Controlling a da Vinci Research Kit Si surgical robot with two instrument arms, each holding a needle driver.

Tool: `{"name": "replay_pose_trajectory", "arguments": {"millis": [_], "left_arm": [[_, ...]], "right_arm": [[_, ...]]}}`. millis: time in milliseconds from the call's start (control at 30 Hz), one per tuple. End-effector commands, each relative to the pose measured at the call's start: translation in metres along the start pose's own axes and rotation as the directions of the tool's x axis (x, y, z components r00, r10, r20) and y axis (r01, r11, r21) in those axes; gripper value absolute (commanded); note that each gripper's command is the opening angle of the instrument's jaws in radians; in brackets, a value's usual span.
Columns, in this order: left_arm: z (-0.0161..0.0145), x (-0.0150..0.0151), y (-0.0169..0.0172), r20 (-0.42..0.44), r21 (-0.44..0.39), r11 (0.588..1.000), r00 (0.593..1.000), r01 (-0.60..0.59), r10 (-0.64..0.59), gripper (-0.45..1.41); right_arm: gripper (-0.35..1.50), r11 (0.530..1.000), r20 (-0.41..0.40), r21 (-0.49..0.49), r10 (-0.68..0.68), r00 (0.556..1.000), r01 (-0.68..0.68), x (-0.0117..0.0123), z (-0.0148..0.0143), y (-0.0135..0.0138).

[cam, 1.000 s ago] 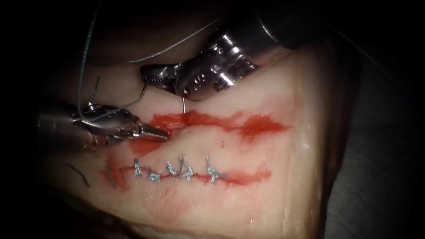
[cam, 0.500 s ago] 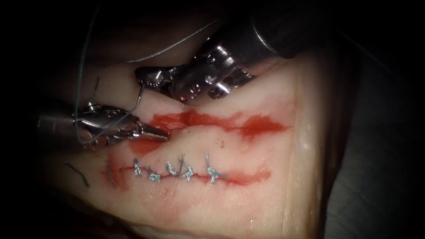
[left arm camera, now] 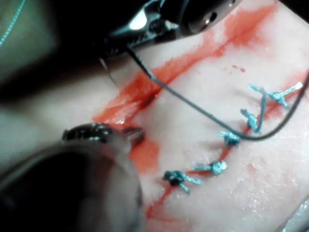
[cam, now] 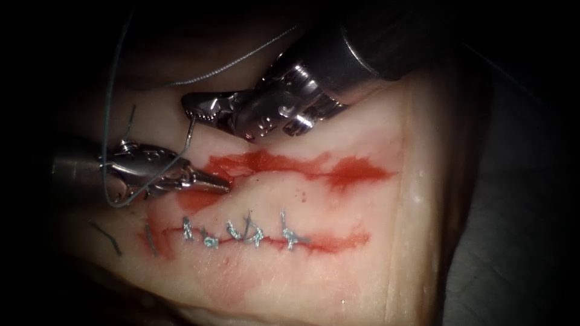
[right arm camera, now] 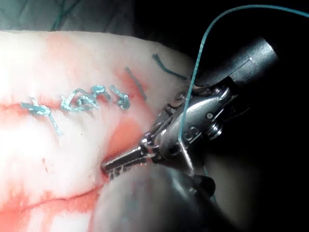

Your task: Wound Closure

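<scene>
Tissue: a pale slab of pork belly (cam: 338, 278) bearing two cuts that run across the endoscope view.

- Upper cut (cam: 302, 166): open, with its edges apart. It is lined with red fluid (cam: 356, 172), which spreads widest toward the right end.
- Lower cut (cam: 326, 241): drawn shut by a row of five grey-blue knotted stitches (cam: 241, 235), with short tails standing up from the knots.
- Two dark cut ends of thread (cam: 107, 238) are noted lying on the tissue left of the stitch row.

Right arm's steel needle driver (cam: 192, 108): seen above the open cut, near its left half.

- The fingers are clenched on the thin curved steel needle (cam: 190, 133).
- A short pale stretch of the needle juts down from the fingertips toward the tissue. The same stretch is seen in the left wrist view (left arm camera: 107, 71).
- The rest of the curve is hidden behind the tool, so the grip point along it cannot be told. Whether the needle is in the tissue also cannot be told.

Long grey-blue thread (cam: 106, 121): trails from the needle, crosses over the left tool, loops low on the left and rises out of view.

Left arm's steel needle driver (cam: 220, 184): laid at the left end of the open cut.

- The fingers are pressed together, with the tip touching the reddened edge, as also seen in the right wrist view (right arm camera: 113, 166).
- Whether any tissue is caught between the fingers cannot be told.
</scene>
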Motion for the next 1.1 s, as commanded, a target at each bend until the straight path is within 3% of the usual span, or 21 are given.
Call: {"name": "replay_pose_trajectory", "arguments": {"millis": [33,467,800,967,1100], "left_arm": [[0.0007,-0.0001,0.0004,0.001,0.0,1.0,1.0,-0.001,0.001,-0.45],[0.0007,-0.0001,0.0004,0.001,0.0,1.0,1.0,-0.001,0.001,-0.45],[0.0007,-0.0001,0.0004,0.001,0.0,1.0,1.0,-0.001,0.001,-0.45],[0.0007,0.0,0.0004,-0.007,0.009,1.0,1.0,-0.002,0.002,-0.45],[0.001,0.0006,0.0001,-0.048,0.056,0.998,0.999,-0.016,0.019,-0.45]], "right_arm": [[-0.35,1.0,0.007,0.004,0.031,1.0,-0.031,0.0,0.0012,-0.0001],[-0.35,0.991,0.018,-0.043,0.13,0.991,-0.129,-0.0002,0.0015,0.0006],[-0.35,0.971,-0.073,-0.043,0.232,0.97,-0.235,-0.0002,0.0016,0.0011],[-0.35,0.945,-0.096,0.025,0.327,0.94,-0.326,0.0001,0.0014,0.0009],[-0.35,0.883,-0.11,0.15,0.461,0.88,-0.444,0.0013,0.0005,0.0005]]}}
